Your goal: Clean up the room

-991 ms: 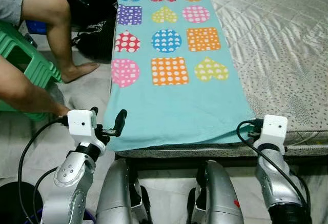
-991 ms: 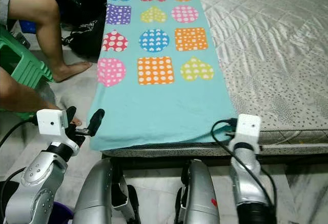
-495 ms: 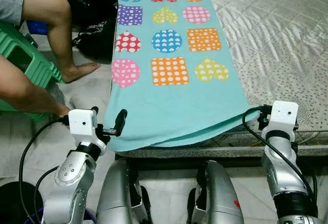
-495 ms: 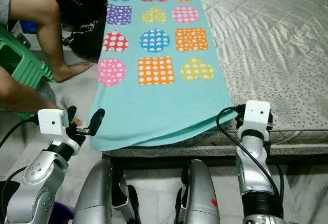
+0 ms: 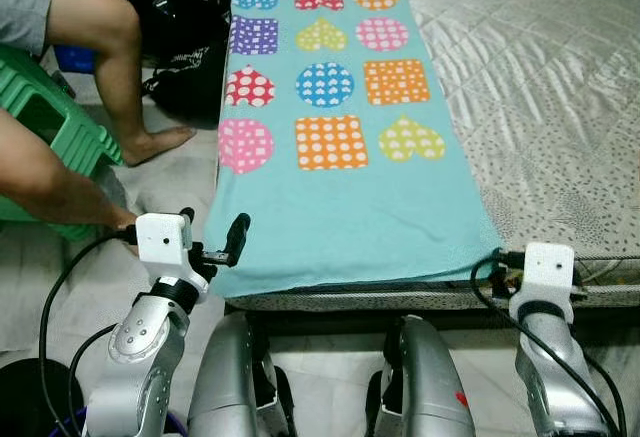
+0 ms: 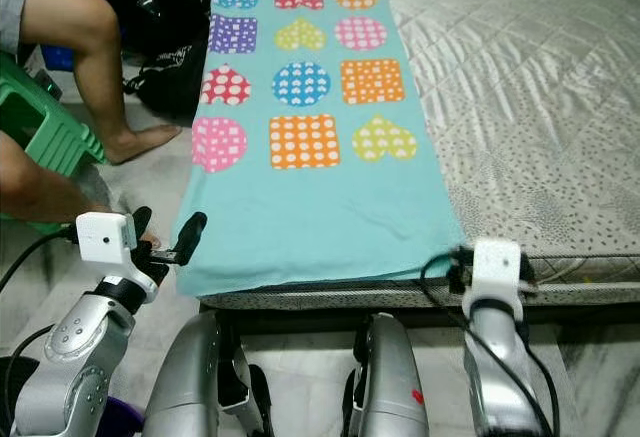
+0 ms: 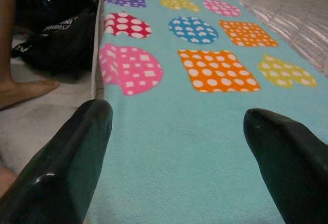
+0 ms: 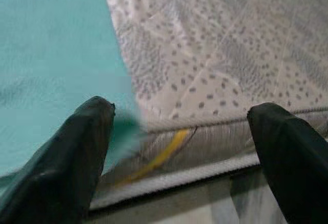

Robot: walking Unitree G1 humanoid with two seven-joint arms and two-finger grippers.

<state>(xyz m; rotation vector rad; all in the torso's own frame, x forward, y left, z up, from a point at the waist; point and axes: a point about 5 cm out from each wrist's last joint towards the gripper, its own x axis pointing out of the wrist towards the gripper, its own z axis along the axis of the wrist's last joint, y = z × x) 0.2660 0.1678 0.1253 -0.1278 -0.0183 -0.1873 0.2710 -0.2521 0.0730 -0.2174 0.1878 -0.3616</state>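
A teal blanket (image 5: 340, 207) printed with dotted hearts, squares and circles lies flat along the left side of the bed (image 5: 560, 107), which has a grey quilted cover. My left gripper (image 7: 177, 112) is open at the blanket's near left corner, with one finger (image 5: 237, 237) beside the hem. My right gripper (image 8: 180, 106) is open at the near right corner by the mattress edge. The teal hem lies next to one of its fingers (image 8: 77, 147), and nothing is between them.
A person sits on a green stool (image 5: 50, 127) to the left, with an arm (image 5: 50, 182) reaching down and a bare foot (image 5: 155, 142) on the floor. A black bag (image 5: 185, 62) leans against the bed. A dark bucket (image 5: 20, 397) stands at my lower left.
The right gripper lifted the blanket's near right corner, then lowered, let it go and drew back. The corner now lies flat. The left arm has hardly moved.
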